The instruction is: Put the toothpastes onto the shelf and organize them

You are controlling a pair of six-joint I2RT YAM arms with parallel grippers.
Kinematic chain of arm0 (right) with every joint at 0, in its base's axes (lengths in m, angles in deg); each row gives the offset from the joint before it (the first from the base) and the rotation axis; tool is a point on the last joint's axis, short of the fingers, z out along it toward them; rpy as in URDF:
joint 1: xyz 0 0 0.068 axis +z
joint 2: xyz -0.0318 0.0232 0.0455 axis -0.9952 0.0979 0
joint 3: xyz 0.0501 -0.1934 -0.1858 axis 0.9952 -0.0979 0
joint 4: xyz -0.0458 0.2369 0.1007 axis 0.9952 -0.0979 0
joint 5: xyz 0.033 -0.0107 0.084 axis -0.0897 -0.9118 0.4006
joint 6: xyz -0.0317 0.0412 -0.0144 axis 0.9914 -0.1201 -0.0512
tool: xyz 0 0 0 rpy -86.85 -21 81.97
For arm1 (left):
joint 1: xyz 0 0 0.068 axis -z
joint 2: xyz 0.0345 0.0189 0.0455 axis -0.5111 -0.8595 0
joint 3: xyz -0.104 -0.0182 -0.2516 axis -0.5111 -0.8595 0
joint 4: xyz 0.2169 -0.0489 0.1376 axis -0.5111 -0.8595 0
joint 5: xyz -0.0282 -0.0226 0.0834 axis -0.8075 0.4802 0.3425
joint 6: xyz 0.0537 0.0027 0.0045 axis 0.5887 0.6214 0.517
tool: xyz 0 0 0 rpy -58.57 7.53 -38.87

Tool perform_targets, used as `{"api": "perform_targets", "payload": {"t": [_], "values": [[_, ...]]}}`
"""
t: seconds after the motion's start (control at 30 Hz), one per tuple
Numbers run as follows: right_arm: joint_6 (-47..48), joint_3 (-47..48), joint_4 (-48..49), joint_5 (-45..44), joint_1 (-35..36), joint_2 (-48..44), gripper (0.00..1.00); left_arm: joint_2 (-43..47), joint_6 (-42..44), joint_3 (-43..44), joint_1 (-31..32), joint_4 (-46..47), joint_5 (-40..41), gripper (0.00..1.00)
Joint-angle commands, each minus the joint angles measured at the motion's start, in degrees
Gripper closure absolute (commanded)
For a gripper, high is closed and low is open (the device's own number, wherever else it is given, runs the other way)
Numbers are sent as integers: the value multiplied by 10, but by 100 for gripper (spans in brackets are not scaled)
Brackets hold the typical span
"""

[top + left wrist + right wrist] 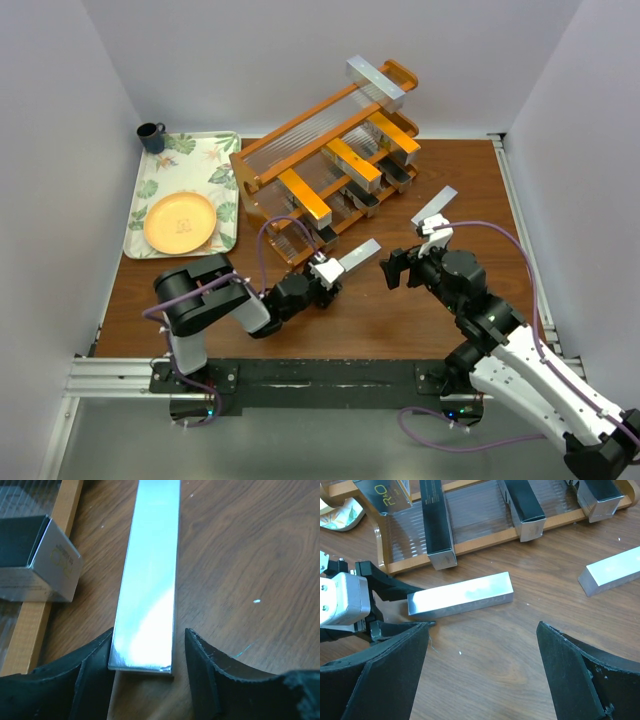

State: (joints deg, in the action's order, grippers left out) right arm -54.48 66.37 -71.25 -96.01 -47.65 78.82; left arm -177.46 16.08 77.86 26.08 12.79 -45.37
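The orange-brown wooden shelf stands at the table's back centre and holds several toothpastes: a silver one on top, orange-gold ones in the middle, dark grey ones low down. My left gripper is open, its jaws either side of the near end of a silver toothpaste lying flat on the table. My right gripper is open and empty above bare wood, just short of that carton. A second silver toothpaste lies to the right.
A floral tray at back left carries an orange plate; a dark mug stands behind it. The shelf's front rail and a dark carton end are just left of the left gripper. White walls enclose the table.
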Motion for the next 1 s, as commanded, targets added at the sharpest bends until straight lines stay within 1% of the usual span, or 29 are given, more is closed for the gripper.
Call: {"api": "perform_targets", "payload": {"t": [0.0,0.17,0.2,0.27,0.3,0.33,0.43,0.5,0.53,0.57,0.6,0.63,0.67,0.7,0.73,0.8,0.83,0.97], "values": [[8,2,14,10,-2,-4,6,-12,13,25,3,58,-16,44],[9,2,11,11,-2,-4,5,-20,14,24,3,71,-32,54],[9,2,10,12,-2,-4,5,-21,13,23,3,74,-35,57],[8,2,11,14,-2,-3,5,-20,12,20,3,81,-50,62],[8,2,11,14,-2,-3,5,-20,12,15,3,85,-55,66],[8,3,9,14,-2,-2,5,-19,12,11,3,89,-66,67],[12,7,4,13,-2,-4,5,3,10,-6,3,90,-94,72],[15,9,1,17,-2,-2,5,38,11,-20,4,75,-110,74],[14,12,-1,22,-2,-2,4,52,11,-22,4,62,-135,75],[15,15,-5,30,-2,3,3,86,12,-26,4,30,-146,75],[15,19,-8,51,-2,5,2,104,9,-28,4,12,-154,77],[18,28,-18,61,-2,9,2,139,6,-28,4,-31,-170,79],[25,34,-22,74,-3,12,2,159,5,-28,4,-55,-178,80],[29,38,-28,88,-2,15,2,177,1,-27,4,-78,-184,82],[35,51,-40,108,-2,17,2,213,0,-26,4,-124,-191,83],[53,63,-54,132,-2,20,2,251,-8,-23,4,-164,-196,87],[59,78,-72,156,-2,22,2,284,-9,-21,4,-204,-197,88],[94,123,-126,192,-2,34,2,347,-33,6,5,-304,-210,92]]}}
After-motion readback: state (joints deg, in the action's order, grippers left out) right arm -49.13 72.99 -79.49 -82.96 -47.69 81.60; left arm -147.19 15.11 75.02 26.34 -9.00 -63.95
